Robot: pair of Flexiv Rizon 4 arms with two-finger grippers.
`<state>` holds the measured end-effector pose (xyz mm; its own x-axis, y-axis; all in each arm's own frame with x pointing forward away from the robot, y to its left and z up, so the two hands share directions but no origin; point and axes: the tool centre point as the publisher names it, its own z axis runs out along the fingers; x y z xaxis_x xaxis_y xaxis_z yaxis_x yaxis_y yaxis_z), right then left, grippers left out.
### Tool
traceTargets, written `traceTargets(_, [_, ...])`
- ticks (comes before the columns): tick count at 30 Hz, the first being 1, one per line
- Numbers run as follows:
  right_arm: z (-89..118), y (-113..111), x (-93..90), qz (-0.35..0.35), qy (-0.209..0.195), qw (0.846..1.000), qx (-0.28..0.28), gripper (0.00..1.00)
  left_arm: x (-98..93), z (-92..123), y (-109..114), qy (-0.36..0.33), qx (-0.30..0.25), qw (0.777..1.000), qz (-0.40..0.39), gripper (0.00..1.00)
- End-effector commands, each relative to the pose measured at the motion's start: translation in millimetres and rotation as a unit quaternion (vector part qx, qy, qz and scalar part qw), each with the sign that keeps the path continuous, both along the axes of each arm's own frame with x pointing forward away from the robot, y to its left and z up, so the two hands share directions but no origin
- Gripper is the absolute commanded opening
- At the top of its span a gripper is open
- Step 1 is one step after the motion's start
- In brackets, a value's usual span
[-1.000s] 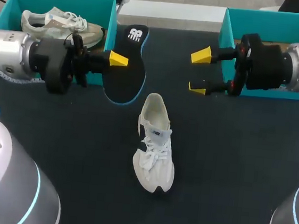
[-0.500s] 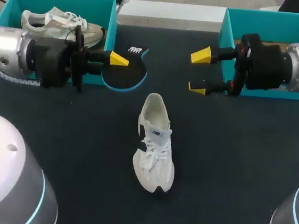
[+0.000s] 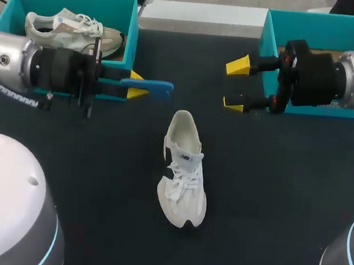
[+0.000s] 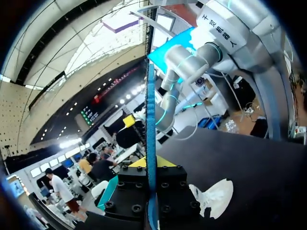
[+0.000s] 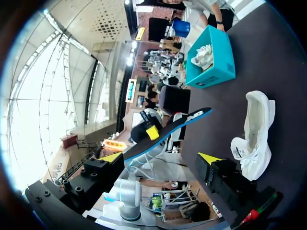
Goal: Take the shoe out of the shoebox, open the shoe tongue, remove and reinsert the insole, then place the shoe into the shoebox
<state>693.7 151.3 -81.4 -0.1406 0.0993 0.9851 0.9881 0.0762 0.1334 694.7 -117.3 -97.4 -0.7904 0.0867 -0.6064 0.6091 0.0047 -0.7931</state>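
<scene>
Blue, just a thin strip of it: that's the insole (image 3: pixel 155 89) edge-on in the head view. It's clamped in my left hand (image 3: pixel 136 85), one yellow tip on its far side and one on its near side. Its faces are hidden from up there. My left wrist view is no better, showing the insole (image 4: pixel 151 139) as a bare line rising out of the hand (image 4: pixel 151 165), whose tips are mostly buried behind the black finger blocks.

The right wrist view finally gives the shape. The insole (image 5: pixel 168 133) has a black face and a blue rim, held out above the bench and touching nothing else.

My right hand (image 3: pixel 235 85) hangs over the far right of the bench (image 3: pixel 271 199), fingers well apart and nothing between them.

The white shoe (image 3: pixel 184 169) sits on its sole mid-bench, heel far, toe near, outside both boxes. I can't make out how the tongue lies.

The left shoebox (image 3: pixel 133 23) holds a second shoe (image 3: pixel 74 30). The right shoebox (image 3: pixel 270 28) is largely covered by my right arm, so I can't see what's inside.
</scene>
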Motion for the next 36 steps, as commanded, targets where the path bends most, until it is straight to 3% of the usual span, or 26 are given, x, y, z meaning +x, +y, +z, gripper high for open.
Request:
traceTargets(1, [-0.2,1.5,-0.2,-0.001,0.001,1.000,-0.002,1.00,5.3,1.5,-1.3,0.643,-0.044,0.764,0.007,0.00])
traceTargets(2, [-0.2,1.5,-0.2,-0.001,0.001,1.000,-0.002,1.00,6.9,-0.2,-2.5,0.658,-0.048,0.751,0.014,0.00])
traceTargets(3, [-0.2,1.5,-0.2,-0.001,0.001,1.000,-0.002,1.00,7.6,-0.5,-2.5,0.688,-0.059,0.723,0.022,0.00])
traceTargets(26, [-0.2,1.5,-0.2,-0.001,0.001,1.000,-0.002,1.00,6.4,-1.1,-2.2,0.685,-0.053,0.726,0.032,0.00])
traceTargets(28, [-0.2,1.5,-0.2,-0.001,0.001,1.000,-0.002,1.00,9.3,-5.9,-4.4,0.725,-0.044,0.686,0.036,0.00])
traceTargets(29, [-0.2,1.5,-0.2,-0.001,0.001,1.000,-0.002,1.00,10.1,-8.1,-5.3,0.755,-0.034,0.653,0.046,0.00])
traceTargets(32, [-0.2,1.5,-0.2,-0.001,0.001,1.000,-0.002,1.00,12.6,-9.1,-6.4,0.801,-0.023,0.596,0.052,0.00])
traceTargets(36, [-0.2,1.5,-0.2,-0.001,0.001,1.000,-0.002,1.00,13.3,-8.5,-7.1,0.831,-0.007,0.553,0.058,0.00])
